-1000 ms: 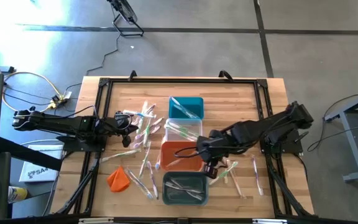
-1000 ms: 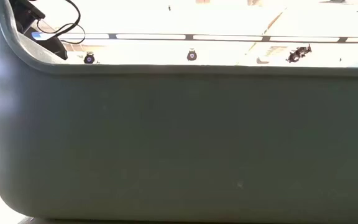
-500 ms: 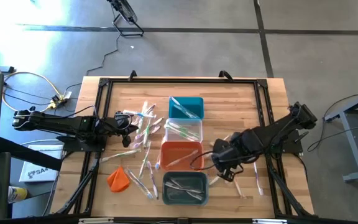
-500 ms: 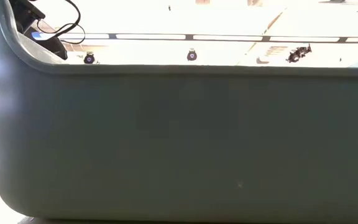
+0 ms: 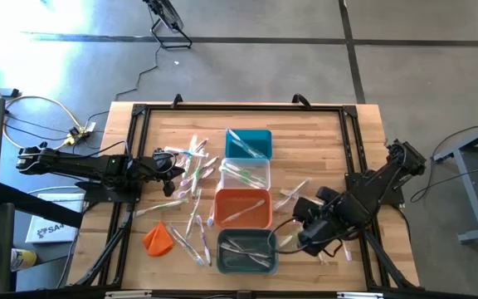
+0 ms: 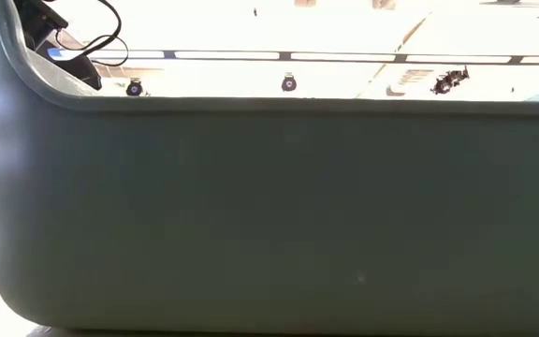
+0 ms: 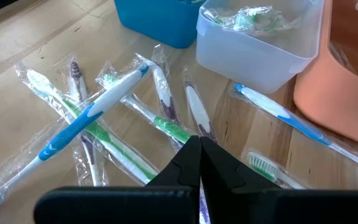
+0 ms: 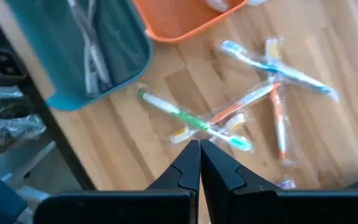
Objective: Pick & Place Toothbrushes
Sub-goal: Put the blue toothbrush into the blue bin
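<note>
Between picks: right claw (image 5: 308,241) pinched closed, empty.
I must spread it over the toothbrushes (image 8: 229,121) just ahead; left claw (image 5: 178,166) waits closed.

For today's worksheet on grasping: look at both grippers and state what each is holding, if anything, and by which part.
Nothing is held. The left gripper is shut and empty above the toothbrushes left of the bins; the right gripper is shut and empty over the toothbrushes beside the grey bin.

You see wrapped toothbrushes (image 5: 191,170) lying flat and crisscrossed left of centre, a smaller scatter (image 8: 241,118) at lower right, and some inside the bins (image 5: 247,249).
</note>
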Robot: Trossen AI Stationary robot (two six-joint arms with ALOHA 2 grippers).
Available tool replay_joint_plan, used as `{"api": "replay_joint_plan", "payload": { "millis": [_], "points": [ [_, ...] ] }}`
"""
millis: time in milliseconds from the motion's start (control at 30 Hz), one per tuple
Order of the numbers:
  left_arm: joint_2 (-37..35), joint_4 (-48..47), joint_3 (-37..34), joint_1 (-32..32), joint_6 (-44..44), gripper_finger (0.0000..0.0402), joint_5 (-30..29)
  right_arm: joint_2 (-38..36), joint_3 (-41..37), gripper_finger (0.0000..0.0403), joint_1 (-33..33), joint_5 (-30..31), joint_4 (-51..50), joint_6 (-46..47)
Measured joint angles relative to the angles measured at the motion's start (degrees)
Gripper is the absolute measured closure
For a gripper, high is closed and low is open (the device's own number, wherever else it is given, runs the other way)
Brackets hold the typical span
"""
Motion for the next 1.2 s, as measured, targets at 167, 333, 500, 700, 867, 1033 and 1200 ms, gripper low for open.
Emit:
{"api": "replay_joint_plan", "payload": {
  "millis": [167, 333, 500, 700, 867, 1033, 1200],
  "points": [
    [-0.01, 0.0, 0.0, 0.0, 0.0, 0.0401, 0.0, 0.85, 0.0, 0.0399, -0.06, -0.05, 0.43, -1.86],
    [-0.01, 0.0, 0.0, -0.01, 0.0, 0.0401, -0.02, 2.52, 0.0, 0.0399, -0.13, -1.3, 0.72, -5.87],
    [0.0, -0.01, 0.0, -0.01, -0.01, 0.0401, -0.01, 4.72, 0.0, 0.0399, -0.13, -1.3, 0.71, -9.47],
    [0.0, 0.0, 0.0, -0.01, -0.01, 0.0401, 0.0, 6.46, -0.02, 0.0399, -1.01, -0.83, 0.65, -11.23],
    [-0.01, 0.0, 0.0, -0.01, 0.0, 0.0401, -0.02, 6.2, -0.02, 0.04, -2.53, 1.52, -0.1, -12.14],
    [-0.01, 0.0, 0.0, -0.01, 0.0, 0.0401, -0.02, 6.04, -0.02, 0.04, -4.19, 1.32, -0.27, -16.71],
    [0.01, -0.02, 0.0, -0.01, -0.01, 0.0401, -0.02, 6.04, -0.02, 0.04, -5.64, 2.62, -0.96, -19.17]
  ]
}}
